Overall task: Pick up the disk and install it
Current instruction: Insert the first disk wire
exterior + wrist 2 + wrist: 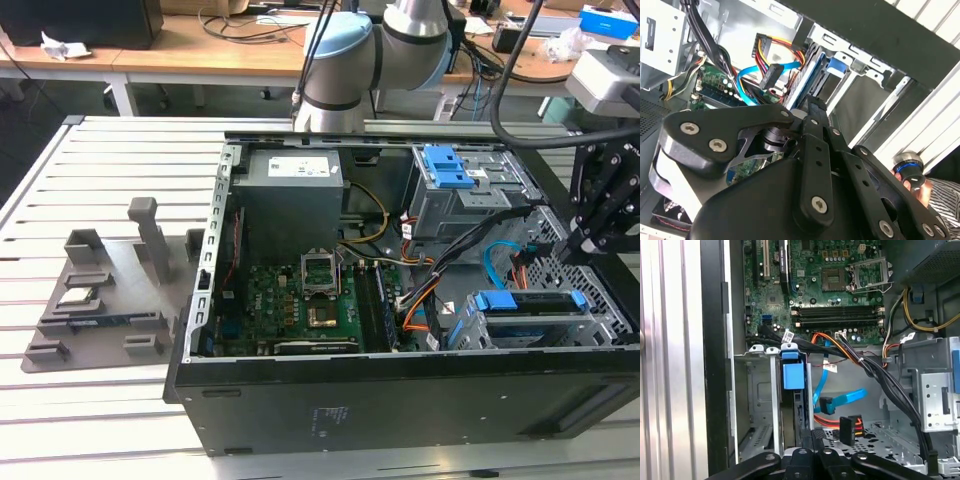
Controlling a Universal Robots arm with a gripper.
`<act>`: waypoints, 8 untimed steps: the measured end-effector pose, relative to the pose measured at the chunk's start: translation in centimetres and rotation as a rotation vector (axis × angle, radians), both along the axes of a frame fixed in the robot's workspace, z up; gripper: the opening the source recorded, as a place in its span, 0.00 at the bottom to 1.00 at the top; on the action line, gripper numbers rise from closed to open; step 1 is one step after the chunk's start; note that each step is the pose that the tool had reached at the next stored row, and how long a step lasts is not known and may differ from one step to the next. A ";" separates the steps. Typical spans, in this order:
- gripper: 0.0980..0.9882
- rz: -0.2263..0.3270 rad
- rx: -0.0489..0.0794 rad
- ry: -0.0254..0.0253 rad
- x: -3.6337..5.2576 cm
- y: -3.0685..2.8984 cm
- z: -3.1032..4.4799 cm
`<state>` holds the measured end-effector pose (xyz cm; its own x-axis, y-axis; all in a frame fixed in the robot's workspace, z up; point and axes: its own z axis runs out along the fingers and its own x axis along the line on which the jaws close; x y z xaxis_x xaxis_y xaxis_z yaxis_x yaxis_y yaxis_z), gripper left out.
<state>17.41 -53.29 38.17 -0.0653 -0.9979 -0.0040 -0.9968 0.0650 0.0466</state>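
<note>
In the exterior view the gripper (574, 246) is seen low over the end of the case (350, 400) at that view's right, at the far end of the lower cage (600, 320). The disk (545, 300) is lodged on edge in that cage, just beyond the blue latch (495, 300). The pick-up is therefore judged done and the install step in hand. How deep the disk sits is not shown here.

In the first wrist view the cage (760, 410) is looked into along its length. The disk (800, 412) is seen edge-on under the latch (793, 375), with the gripper (813, 436) right at its near end. Loose cables (840, 401) are shown beside the slot and the board (815, 290) beyond (both are plain from outside).

In the second wrist view the gripper (810, 107) is aimed at the disk's blue-railed edge (816, 62). What seems a hand (918, 186) is shown outside the case wall. Whether the gripper is clamped or free cannot be told from any view.

For seating, a push kept straight along the rails would be called for, with the cables kept clear.
</note>
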 end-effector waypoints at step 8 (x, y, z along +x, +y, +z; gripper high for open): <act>0.01 0.000 -0.002 -0.0001 1.12 0.48 0.00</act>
<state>18.54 -52.82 38.17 -0.0653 -0.9979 -0.0016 -0.9968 0.0651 0.0464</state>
